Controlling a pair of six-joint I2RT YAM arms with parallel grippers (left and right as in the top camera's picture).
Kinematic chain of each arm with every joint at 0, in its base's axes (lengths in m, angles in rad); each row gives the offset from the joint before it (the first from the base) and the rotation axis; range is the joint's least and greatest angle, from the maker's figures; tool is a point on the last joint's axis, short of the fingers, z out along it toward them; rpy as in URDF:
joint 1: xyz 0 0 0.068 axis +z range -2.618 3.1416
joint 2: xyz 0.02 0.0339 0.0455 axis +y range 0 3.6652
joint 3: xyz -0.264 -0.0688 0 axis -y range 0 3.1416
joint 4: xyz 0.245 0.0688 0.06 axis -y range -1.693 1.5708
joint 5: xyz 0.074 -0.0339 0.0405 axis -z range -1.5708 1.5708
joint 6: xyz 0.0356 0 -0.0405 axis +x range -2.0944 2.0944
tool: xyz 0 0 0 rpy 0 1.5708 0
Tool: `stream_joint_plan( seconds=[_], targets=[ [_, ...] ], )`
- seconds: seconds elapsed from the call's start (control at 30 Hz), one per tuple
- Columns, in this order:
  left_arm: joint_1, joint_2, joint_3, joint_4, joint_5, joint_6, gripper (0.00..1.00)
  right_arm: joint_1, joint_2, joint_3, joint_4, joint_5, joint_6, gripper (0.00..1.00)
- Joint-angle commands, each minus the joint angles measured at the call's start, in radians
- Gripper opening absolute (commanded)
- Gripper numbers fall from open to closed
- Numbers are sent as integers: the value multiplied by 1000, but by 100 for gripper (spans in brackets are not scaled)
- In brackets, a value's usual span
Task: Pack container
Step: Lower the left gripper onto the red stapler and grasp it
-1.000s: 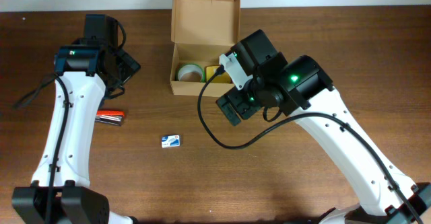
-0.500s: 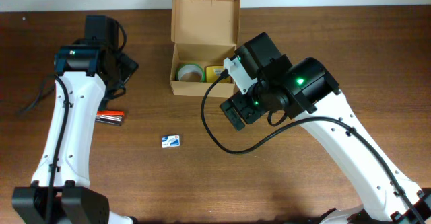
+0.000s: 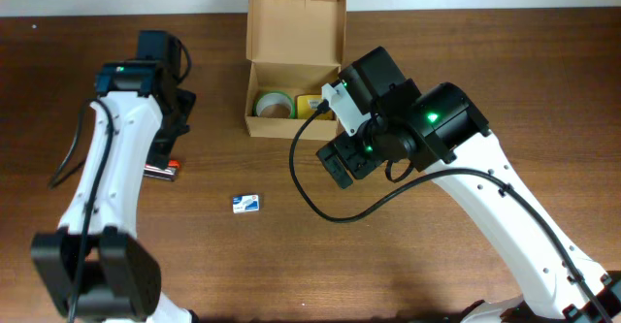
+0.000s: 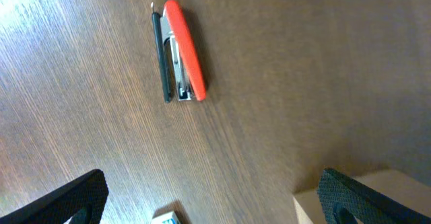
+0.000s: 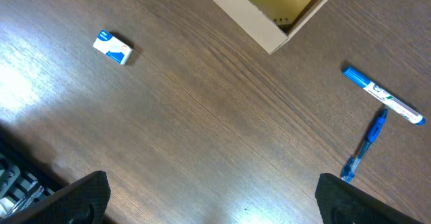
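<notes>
Red-topped stapler (image 4: 182, 52) looks like the next thing to be picked. In the left wrist view it lies on the tabletop (image 4: 303, 62), toward the top of the frame from the left tool (image 4: 210, 183). Its long axis runs nearly top to bottom, so the wide-spread, empty fingers span its narrow width. The left arm is much the nearer. The right tool (image 5: 212, 187), also wide and empty, hangs just lower right of the container (image 3: 296, 27). That cardboard box sits upper centre in the overhead view, flap lid open, with a tape roll (image 3: 274, 105) and a yellow item (image 3: 312, 103) inside. Plain wood surrounds the stapler, so there seems ample room to descend; a small blue-and-white box (image 3: 245, 203) lies well apart.
</notes>
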Motion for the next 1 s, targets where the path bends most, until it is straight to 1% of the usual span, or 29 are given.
stream_joint_plan(
  seconds=[0.0,0.17,0.2,0.27,0.33,0.43,0.67,0.83,0.97],
  targets=[
    [28,53,-14,1,2,9,100,0,-20,21,-2,-10,5,99],
    [88,61,-95,59,45,95,100,0,-20,21,-2,-9,6,99],
    [98,61,-117,70,52,95,100,0,-20,21,-2,-10,5,99],
    [110,61,-146,90,54,107,99,0,-20,21,-2,-10,5,99],
    [111,61,-164,119,44,144,99,0,-20,21,-2,-9,5,99],
    [116,61,-199,169,9,145,99,0,-20,21,-2,-10,5,99],
    [121,61,-290,269,21,146,99,0,-20,21,-2,-10,5,99],
    [126,61,-348,327,27,82,99,0,-20,21,-2,-10,6,99],
    [140,61,-365,373,27,79,99,0,-20,21,-2,-10,5,99]
  ],
)
